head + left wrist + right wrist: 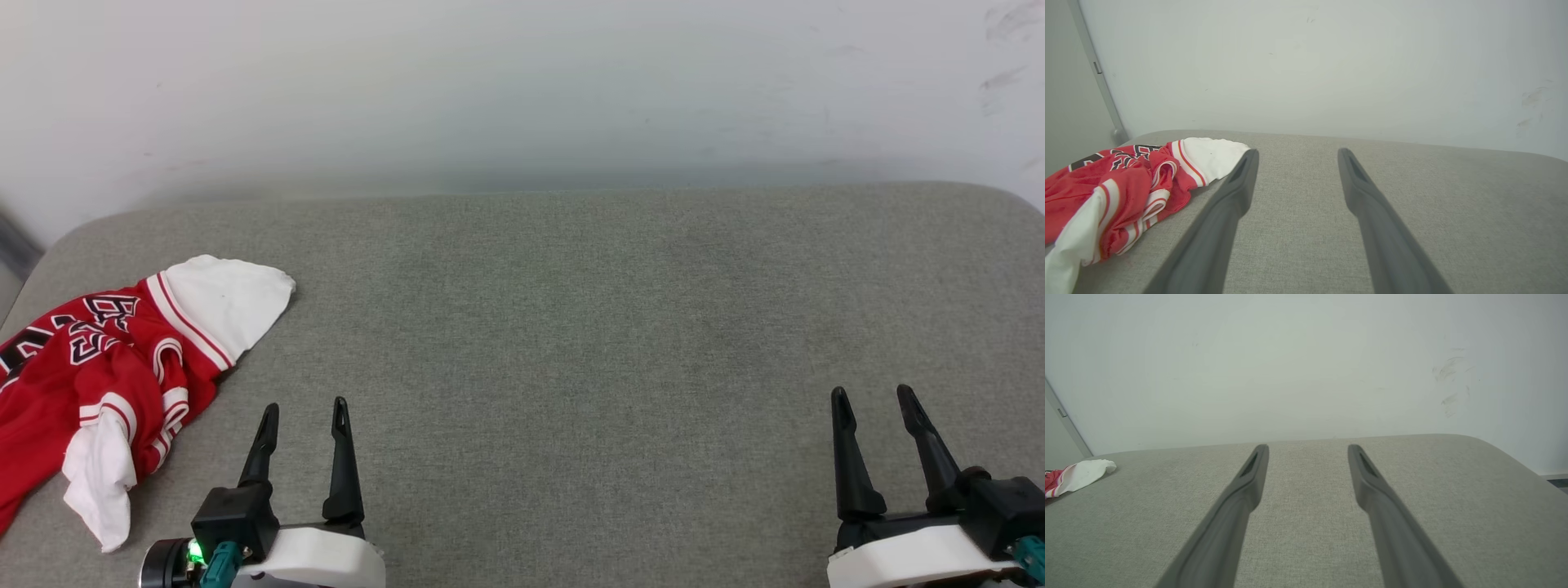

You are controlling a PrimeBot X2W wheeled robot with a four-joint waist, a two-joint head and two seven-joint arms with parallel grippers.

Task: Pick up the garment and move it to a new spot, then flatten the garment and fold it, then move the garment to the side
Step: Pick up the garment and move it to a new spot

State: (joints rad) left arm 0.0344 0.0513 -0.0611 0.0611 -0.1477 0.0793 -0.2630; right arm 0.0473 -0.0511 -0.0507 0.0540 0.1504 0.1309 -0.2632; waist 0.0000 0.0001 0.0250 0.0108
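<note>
crumpled red garment (pixel 106 384), black lettering (pixel 86 341) illegible, near wide-apart empty left fingers (pixel 343 465); right fingers (pixel 849 461) likewise

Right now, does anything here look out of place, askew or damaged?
The shirt lies crumpled at the left edge of the surface, its sleeves twisted and its lettering partly folded under. The wall has dark scuffs towards the right. The left claw and right claw are open and empty.
</note>
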